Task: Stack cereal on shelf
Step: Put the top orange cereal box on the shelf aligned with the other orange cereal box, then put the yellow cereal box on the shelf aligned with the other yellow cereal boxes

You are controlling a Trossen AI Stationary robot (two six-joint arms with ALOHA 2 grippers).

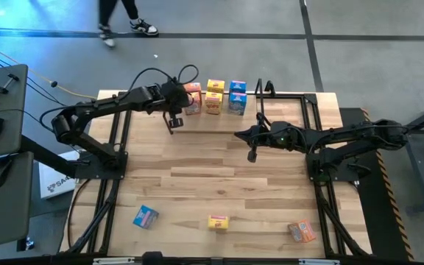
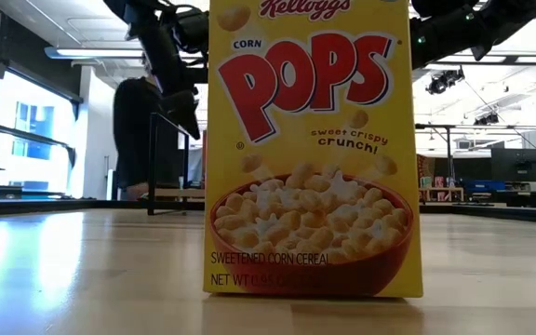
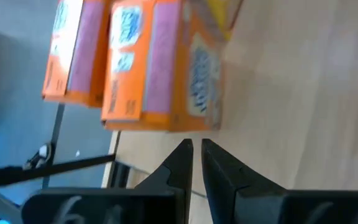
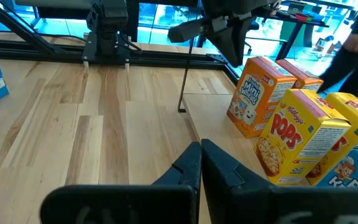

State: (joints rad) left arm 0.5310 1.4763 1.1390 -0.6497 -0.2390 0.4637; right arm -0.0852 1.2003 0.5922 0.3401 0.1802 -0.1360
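Observation:
On the shelf (image 1: 213, 124) at the table's far middle, several cereal boxes stand in a row: orange (image 1: 192, 98), yellow (image 1: 213, 96) and blue (image 1: 237, 96). My left gripper (image 1: 174, 119) is shut and empty. It hovers just short of the orange box (image 3: 160, 68) at the row's left end, and its fingertips (image 3: 186, 149) are clear of that box. My right gripper (image 1: 252, 152) waits shut over the table's middle, right of the shelf, facing the orange (image 4: 253, 93) and yellow (image 4: 297, 137) boxes. Three more boxes lie near the front edge: blue (image 1: 145, 216), yellow (image 1: 218, 222) and orange (image 1: 301, 232).
A yellow Corn Pops box (image 2: 310, 149) stands upright close to the low camera and hides much of the table behind it. The shelf's black wire upright (image 1: 263, 92) rises beside the blue box. A person (image 1: 120, 18) walks beyond the far edge. Bare wood lies between the shelf and the front boxes.

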